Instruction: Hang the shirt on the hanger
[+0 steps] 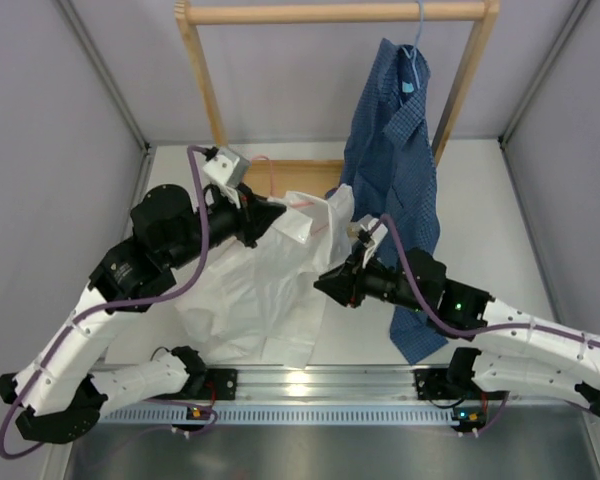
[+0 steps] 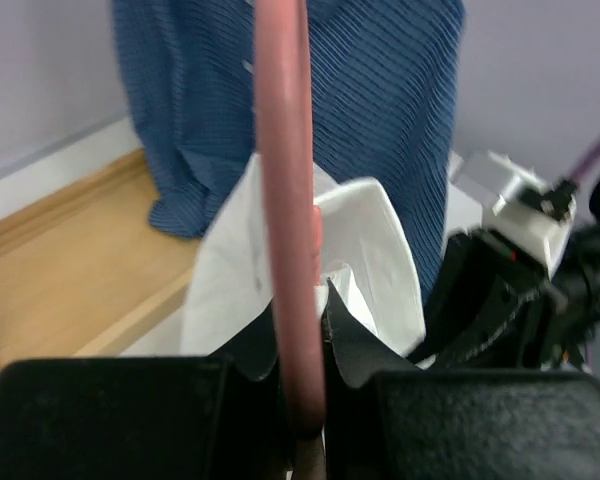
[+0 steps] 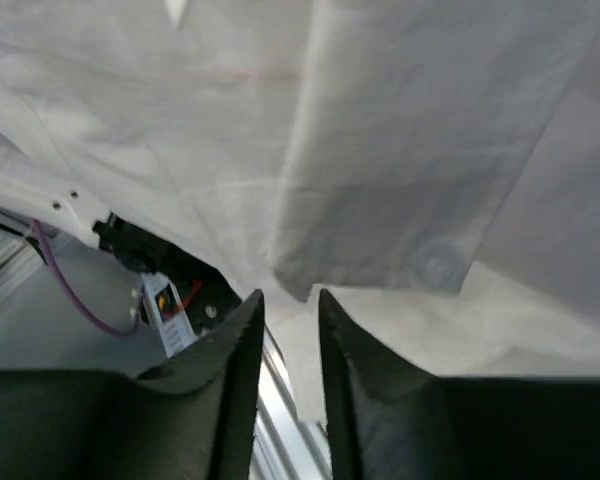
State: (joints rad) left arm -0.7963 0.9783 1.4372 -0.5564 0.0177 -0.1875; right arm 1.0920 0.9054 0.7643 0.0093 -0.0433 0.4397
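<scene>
My left end effector (image 2: 302, 335) is clamped on the pink wire of the hanger (image 2: 283, 180), which runs straight up between its jaws. The white shirt (image 1: 260, 290) is bunched up against that grip and spreads down over the table (image 1: 490, 200) between the two arms. My right end effector (image 3: 290, 310) sits just under a buttoned edge of the shirt, its jaws a narrow crack apart with nothing between them. A blue checked shirt (image 1: 395, 150) hangs from the wooden rail (image 1: 330, 12) behind.

Thin matt white cloth is shown by the shirt (image 1: 255, 295), smooth pink wire by the hanger (image 2: 283, 200), pale wood by the rack (image 1: 330, 12).
</scene>
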